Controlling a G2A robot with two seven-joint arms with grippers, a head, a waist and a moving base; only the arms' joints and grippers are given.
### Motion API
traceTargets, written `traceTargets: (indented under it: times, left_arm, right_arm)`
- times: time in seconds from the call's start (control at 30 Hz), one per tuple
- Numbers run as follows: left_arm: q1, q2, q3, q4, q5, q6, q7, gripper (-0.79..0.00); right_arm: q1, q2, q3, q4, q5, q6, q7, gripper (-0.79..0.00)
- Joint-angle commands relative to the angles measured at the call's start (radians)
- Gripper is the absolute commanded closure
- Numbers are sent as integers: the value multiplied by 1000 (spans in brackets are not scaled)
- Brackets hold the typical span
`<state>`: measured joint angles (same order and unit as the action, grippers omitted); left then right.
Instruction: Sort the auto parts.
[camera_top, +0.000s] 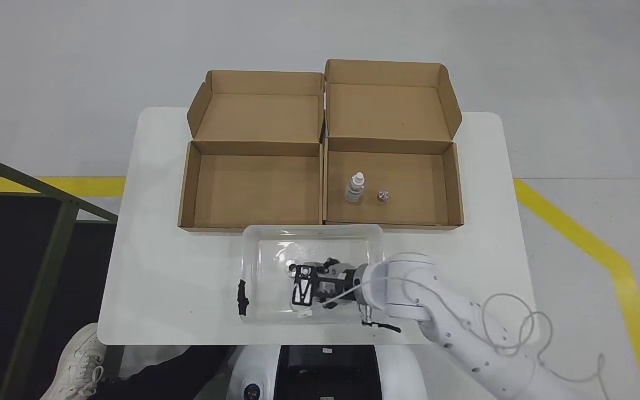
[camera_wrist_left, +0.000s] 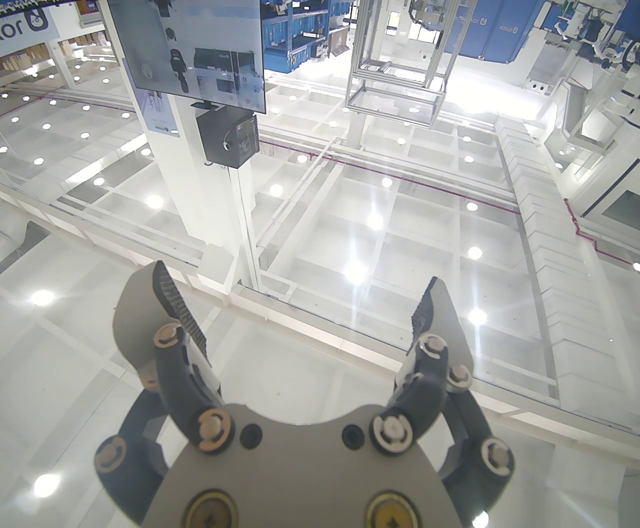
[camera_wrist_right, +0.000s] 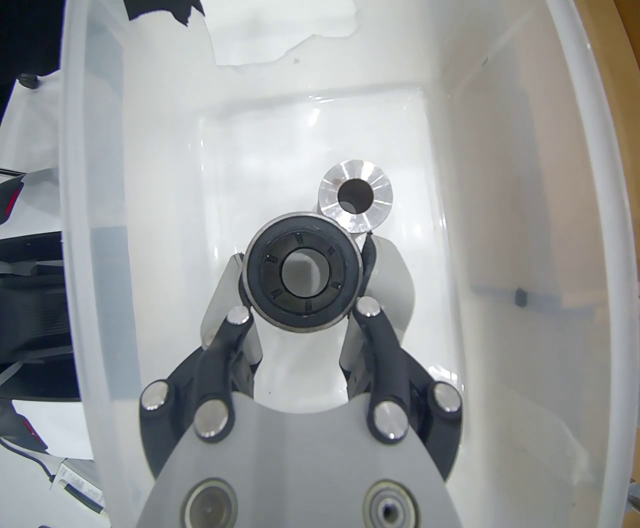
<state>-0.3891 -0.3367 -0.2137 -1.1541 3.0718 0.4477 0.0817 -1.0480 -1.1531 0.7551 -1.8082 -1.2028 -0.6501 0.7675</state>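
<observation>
Tabletop (camera_top: 150, 250) from above: two open cardboard boxes sit side by side at the far edge. The right box (camera_top: 440, 200) holds a small bottle-shaped part (camera_top: 355, 186) with a tiny part (camera_top: 381, 196) just beside it. The left box (camera_top: 250, 190) adjoins it. Nearer the robot, the right tool (camera_top: 303, 285) sits inside a clear plastic bin (camera_top: 262, 238).

Left wrist view: the left tool (camera_wrist_left: 297, 272) points at the ceiling, fingers spread wide, grasping nothing.

Right wrist view: the right tool is clenched on a black ring bearing (camera_wrist_right: 302, 272), pinched across its outer rim. A silver metal sleeve (camera_wrist_right: 356, 200) stands just beyond, apparently touching it. The step in hand looks like lifting the bearing out. A straight vertical rise should avoid dragging the sleeve or knocking the bin wall. The squeeze needs to be firm, since a round rim can roll free. Which box suits the bearing is unclear.
</observation>
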Motion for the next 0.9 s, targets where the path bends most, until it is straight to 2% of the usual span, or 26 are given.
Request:
traceTargets:
  times: [0.0, 0.5, 0.87]
  left_arm:
    - [0, 0, 0, 0, 0, 0, 0, -785]
    - [0, 0, 0, 0, 0, 0, 0, -785]
    - [0, 0, 0, 0, 0, 0, 0, -785]
  right_arm:
    - [-5, 3, 10, -11, 1, -5, -5, 0]
    - [-72, 39, 140, -117, 77, -85, -68, 0]
    - [-125, 61, 270, -188, 90, -156, -330, 0]
